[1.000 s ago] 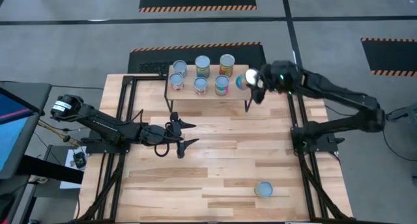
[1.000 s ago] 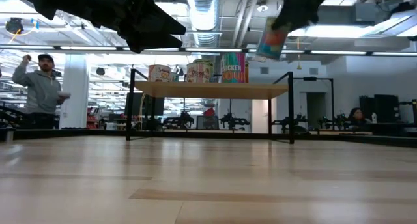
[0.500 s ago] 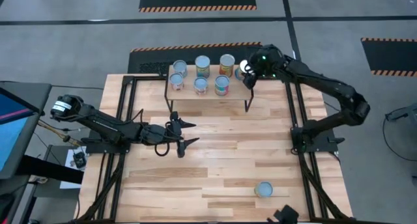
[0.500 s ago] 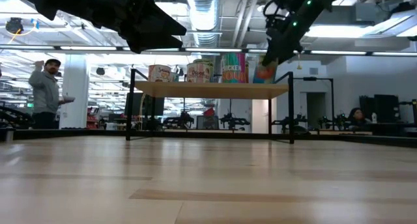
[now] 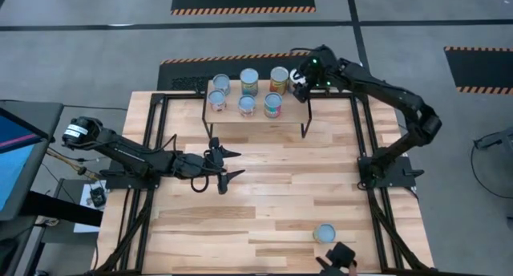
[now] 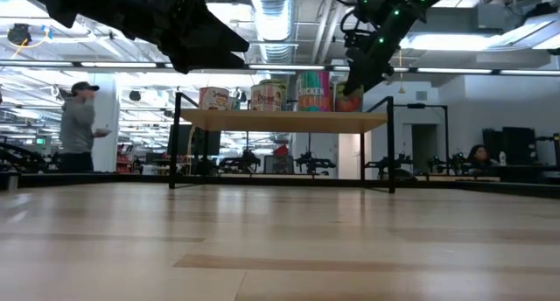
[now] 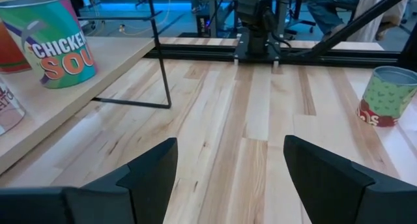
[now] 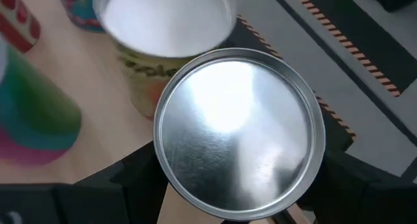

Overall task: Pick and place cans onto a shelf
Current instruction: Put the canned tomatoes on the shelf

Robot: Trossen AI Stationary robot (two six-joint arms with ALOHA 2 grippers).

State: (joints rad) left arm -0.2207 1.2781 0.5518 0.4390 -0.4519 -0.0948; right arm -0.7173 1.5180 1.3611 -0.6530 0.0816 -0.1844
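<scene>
At the desk's (image 5: pixel 264 196) near edge, around 5 o'clock, one lone can (image 5: pixel 325 233) stands upright, well apart from both arms. At mid-desk, toward 9 o'clock, the left gripper (image 5: pixel 230 164) hovers high with its jaws spread wide and nothing between them. At the far edge, at 12 o'clock, stands the small wooden shelf (image 5: pixel 258 117) on thin black legs. Six cans stand free on it: three in the nearer row (image 5: pixel 247 105) and three in the farther row (image 5: pixel 249 81). At the shelf's far right corner, the right gripper (image 5: pixel 301 81) has its jaws closed on a seventh can (image 8: pixel 238 133), seen top-on between the fingers, just beside the rightmost can of the farther row (image 5: pixel 279 79).
</scene>
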